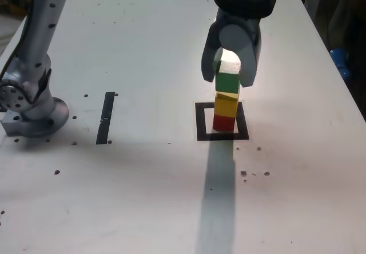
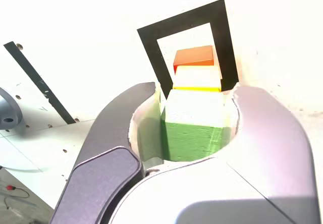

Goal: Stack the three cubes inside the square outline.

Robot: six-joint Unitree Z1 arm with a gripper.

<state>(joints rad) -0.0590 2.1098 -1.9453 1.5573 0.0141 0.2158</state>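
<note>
Two cubes stand as one tower inside the square outline [image 1: 201, 122]: red cube [image 1: 224, 122] at the bottom, yellow cube on top. My gripper [image 1: 227, 79] comes down from above and holds the green cube between its fingers, just above the yellow cube. In the wrist view the green cube [image 2: 192, 138] sits between the grey fingers [image 2: 126, 118], with the yellow cube [image 2: 197, 88], the red cube [image 2: 194, 56] and the square outline [image 2: 181, 19] beyond it. The green cube's top is washed out by bright light.
A thin black strip [image 1: 106, 116] lies on the white table at the exterior view's left, next to the arm's base [image 1: 34, 102]. Small dark holes dot the table. The table's edge runs along the exterior view's right [image 1: 349, 94].
</note>
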